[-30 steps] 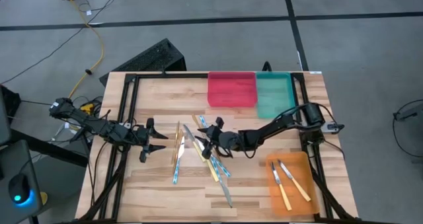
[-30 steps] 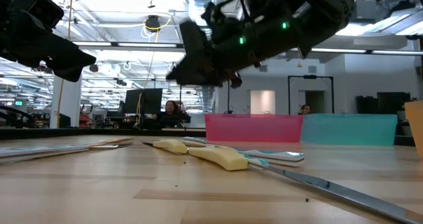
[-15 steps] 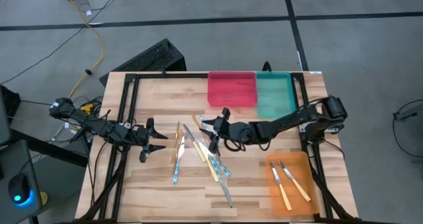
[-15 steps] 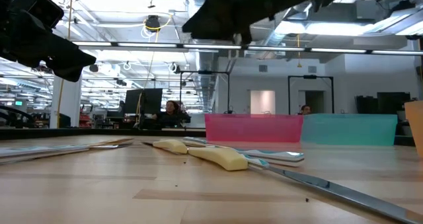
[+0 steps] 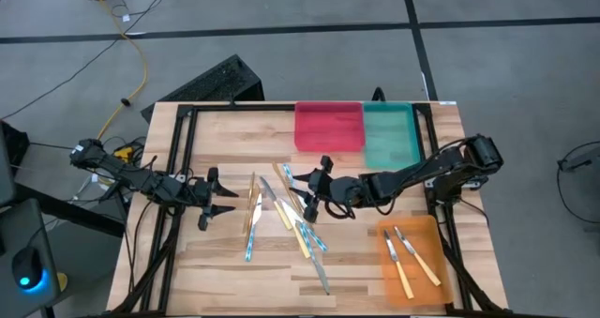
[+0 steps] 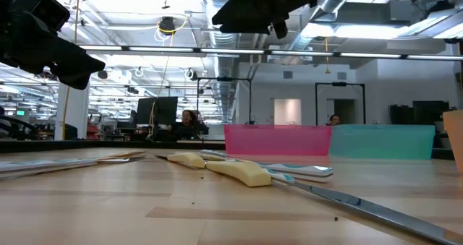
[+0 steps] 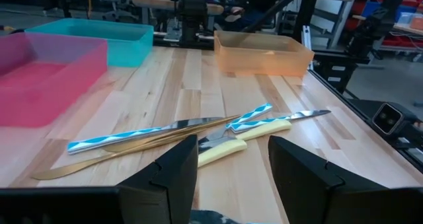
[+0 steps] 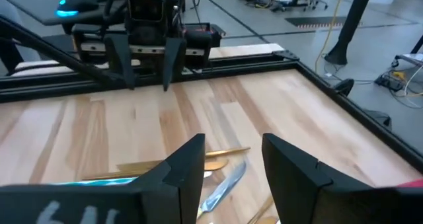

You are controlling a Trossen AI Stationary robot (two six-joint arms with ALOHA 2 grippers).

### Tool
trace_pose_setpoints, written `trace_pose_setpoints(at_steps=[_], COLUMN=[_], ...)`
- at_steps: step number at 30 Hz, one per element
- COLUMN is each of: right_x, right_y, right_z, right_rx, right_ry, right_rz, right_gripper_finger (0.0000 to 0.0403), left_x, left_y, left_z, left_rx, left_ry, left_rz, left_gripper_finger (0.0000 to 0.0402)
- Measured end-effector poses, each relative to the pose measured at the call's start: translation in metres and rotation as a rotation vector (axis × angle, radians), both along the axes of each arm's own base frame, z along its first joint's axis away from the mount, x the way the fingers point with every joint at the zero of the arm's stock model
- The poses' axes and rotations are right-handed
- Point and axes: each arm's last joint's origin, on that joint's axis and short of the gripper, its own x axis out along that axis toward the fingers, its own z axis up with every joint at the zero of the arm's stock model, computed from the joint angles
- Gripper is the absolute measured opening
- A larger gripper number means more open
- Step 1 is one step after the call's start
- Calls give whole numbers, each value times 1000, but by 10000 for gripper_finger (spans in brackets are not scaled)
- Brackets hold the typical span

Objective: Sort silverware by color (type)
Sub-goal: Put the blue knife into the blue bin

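Above the middle of the table (image 5: 216,262), over a crossed heap of silverware (image 5: 291,215): right gripper (image 5: 319,182) hovering, fingers parted, nothing between them; left gripper (image 5: 214,198) waiting near the left edge, likewise agape and empty; two yellow-handled knives (image 5: 409,254) already lying in the orange tray (image 5: 441,285), red tray (image 5: 328,127) and teal tray (image 5: 389,135) apparently bare; risk of pinching two overlapping pieces at once, since blue-striped handles (image 7: 248,117), yellow handles (image 7: 221,151) and tan sticks (image 7: 132,148) cross and touch; risk also of a thin flat blade slipping from the fingers, or of a descent nudging neighbours and tangling the heap further; from overhead, whole layout and tray contents plain, height of fingers above the wood not; from table level, clear air beneath the raised right gripper (image 6: 253,10) shown, tray interiors hidden; from the left wrist, overlap of handles seen close; from the right wrist, a blade (image 8: 221,184) just past the fingers and the left arm opposite
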Motion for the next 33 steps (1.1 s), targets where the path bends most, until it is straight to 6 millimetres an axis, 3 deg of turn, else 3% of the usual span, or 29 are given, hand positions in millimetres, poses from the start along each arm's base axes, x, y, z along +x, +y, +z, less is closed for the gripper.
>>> trace_pose_setpoints(at_steps=[19, 33], right_x=[-14, -12], right_y=[18, 21], right_z=[-24, -27], right_rx=[156, 229], right_ry=[176, 150], right_rz=[-61, -85], right_gripper_finger=[175, 175], left_x=[0, 0], left_y=[0, 0], left_z=[0, 0], left_rx=[67, 44], left_ry=[-4, -2], left_rz=[-14, -16], left_gripper_finger=[169, 169])
